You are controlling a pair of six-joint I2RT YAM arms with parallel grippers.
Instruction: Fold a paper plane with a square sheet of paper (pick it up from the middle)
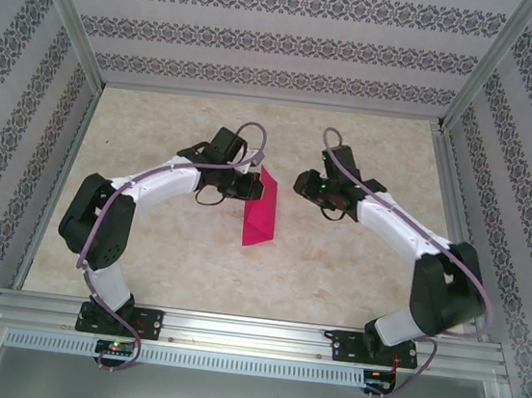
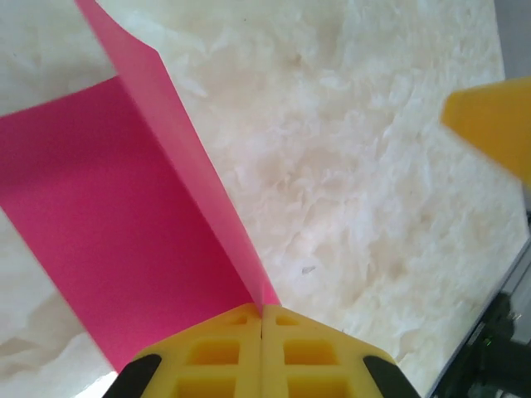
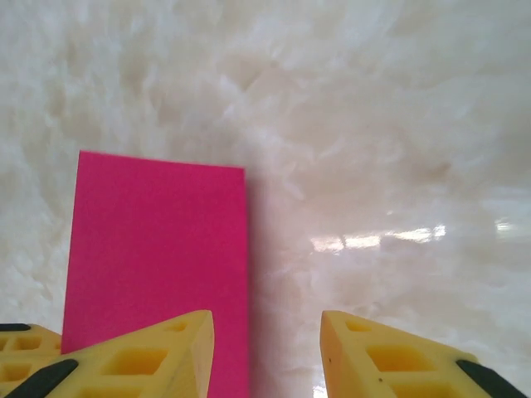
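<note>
On your left, the left gripper (image 1: 248, 187) is closed tight on the paper (image 1: 263, 210). Its two yellow fingers (image 2: 216, 356) are pressed flat together with the pink sheet pinched between them. From that wrist's camera you see the paper run up and to the left from the pinch. One broad flap spreads out to the left, and a narrower flap stands up along a crease that ends right at the fingertips.

From above, the paper shows as a tall, narrow pink shape at the middle of the table (image 1: 172, 255), just right of the left gripper. Its far end is at the gripper and its near end points toward the arm bases. You cannot tell whether that near end rests on the table.

To the right, the right gripper (image 1: 304, 185) sits near the paper's far end, apart from it and facing the left gripper. Its jaws stand partly open with nothing between them. In its wrist view the paper lies ahead and to the left, behind the left fingertip (image 3: 166, 348), with its straight right edge reaching slightly into the gap. One right fingertip (image 2: 494, 124) shows at the right edge of the left wrist view, well clear of the paper.
</note>
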